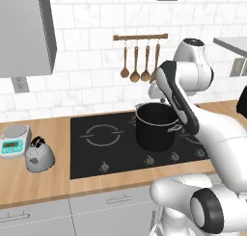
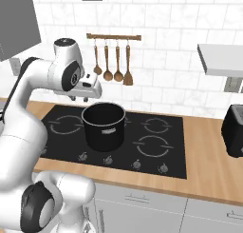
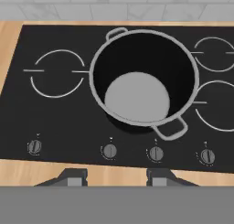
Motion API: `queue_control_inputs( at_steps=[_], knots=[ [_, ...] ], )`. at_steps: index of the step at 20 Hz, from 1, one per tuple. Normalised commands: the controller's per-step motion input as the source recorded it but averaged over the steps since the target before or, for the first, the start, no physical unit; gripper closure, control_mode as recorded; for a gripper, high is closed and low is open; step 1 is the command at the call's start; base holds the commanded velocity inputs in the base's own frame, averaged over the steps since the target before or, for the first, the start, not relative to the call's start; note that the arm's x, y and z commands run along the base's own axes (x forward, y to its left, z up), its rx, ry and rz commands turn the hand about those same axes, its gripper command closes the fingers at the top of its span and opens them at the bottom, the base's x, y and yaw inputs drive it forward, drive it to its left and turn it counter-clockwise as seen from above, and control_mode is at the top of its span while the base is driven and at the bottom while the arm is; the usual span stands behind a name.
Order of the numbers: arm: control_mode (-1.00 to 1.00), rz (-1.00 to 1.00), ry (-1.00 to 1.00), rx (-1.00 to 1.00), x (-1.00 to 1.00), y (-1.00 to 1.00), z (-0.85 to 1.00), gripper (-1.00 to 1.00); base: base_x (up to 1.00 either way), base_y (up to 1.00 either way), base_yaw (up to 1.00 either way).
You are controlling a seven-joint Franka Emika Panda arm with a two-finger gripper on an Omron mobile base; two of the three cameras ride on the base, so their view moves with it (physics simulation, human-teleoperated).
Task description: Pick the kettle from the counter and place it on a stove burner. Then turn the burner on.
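A big black pot stands mid-cooktop between pale burner rings, four knobs below.

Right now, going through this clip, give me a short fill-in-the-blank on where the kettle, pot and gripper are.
1. The kettle stands on the wooden ____, beside the scale.
2. The big black pot sits on the ____.
3. The gripper hangs above the cooktop, its jaws apart and holding ____.
4. On the wall rail hang four wooden ____.

Missing words: counter; cooktop; nothing; utensils
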Motion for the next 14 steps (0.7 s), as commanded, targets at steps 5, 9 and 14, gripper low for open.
queue_control_inputs(
  at_steps=[5,9,14],
  knots=[
    [-1.00,0.18,0.00,-0.05,-0.30,0.54,0.00,-1.00,0.00,0.00,0.00],
    [-1.00,0.25,0.00,-0.02,-0.36,1.00,-0.01,-1.00,0.00,0.00,0.00],
    [-1.00,0.25,0.00,0.00,-0.42,1.00,-0.02,-1.00,0.00,0.00,0.00]
  ],
)
